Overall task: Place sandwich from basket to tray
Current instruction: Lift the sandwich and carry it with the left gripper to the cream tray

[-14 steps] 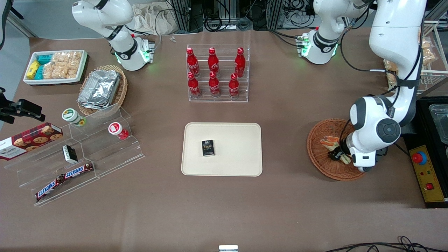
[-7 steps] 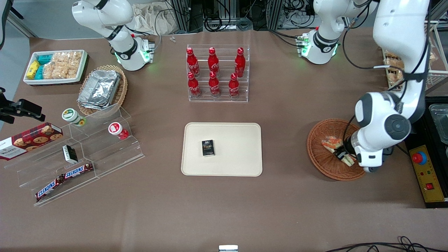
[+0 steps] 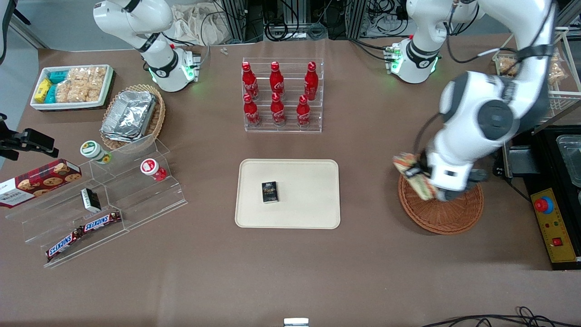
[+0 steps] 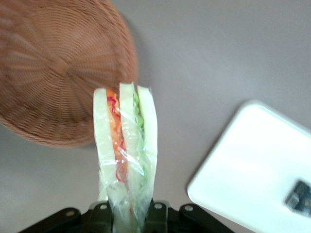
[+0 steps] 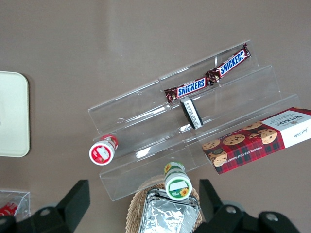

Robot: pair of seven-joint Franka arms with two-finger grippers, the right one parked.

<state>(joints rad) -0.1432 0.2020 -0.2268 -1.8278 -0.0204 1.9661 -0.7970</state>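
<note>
Gripper [image 3: 420, 178] is clamped on the sandwich [image 3: 414, 175], holding it by one end so the wedge sticks out past the fingers. You can see it best in the left wrist view: sandwich [image 4: 125, 145] in its clear wrap, white bread with orange, pink and green layers showing edge-on, pinched at the gripper [image 4: 127, 213]. It's up in the air, lifted clear of the basket [image 3: 442, 213], hanging over the basket's rim on the edge that faces the tray [image 3: 308, 213]. Basket has nothing in it in the wrist view [image 4: 53, 73]. Tray sits well apart from the basket, toward the parked arm's end of the table, with a small black box [image 3: 269, 191] lying on it. Bare brown table [image 3: 367, 181] between basket and tray.
</note>
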